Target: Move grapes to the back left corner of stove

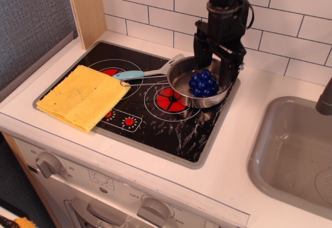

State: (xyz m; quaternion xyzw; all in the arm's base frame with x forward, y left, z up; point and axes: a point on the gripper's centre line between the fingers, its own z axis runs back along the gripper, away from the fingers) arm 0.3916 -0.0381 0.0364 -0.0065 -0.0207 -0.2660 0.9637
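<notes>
Claw: my black claw (215,68) hangs fingers apart, straddling the grapes.
Grapes: glossy dark blue plastic bunch (203,83) sits inside the round steel pan (184,90).
Stove: black glossy rectangular cooktop (155,118); pan at its far right.

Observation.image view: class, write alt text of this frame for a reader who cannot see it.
A black robot gripper hangs open over blue grapes in a steel pan at the back right of a black toy stove. A yellow cloth covers the stove's left side; a grey sink sits to the right.
</notes>
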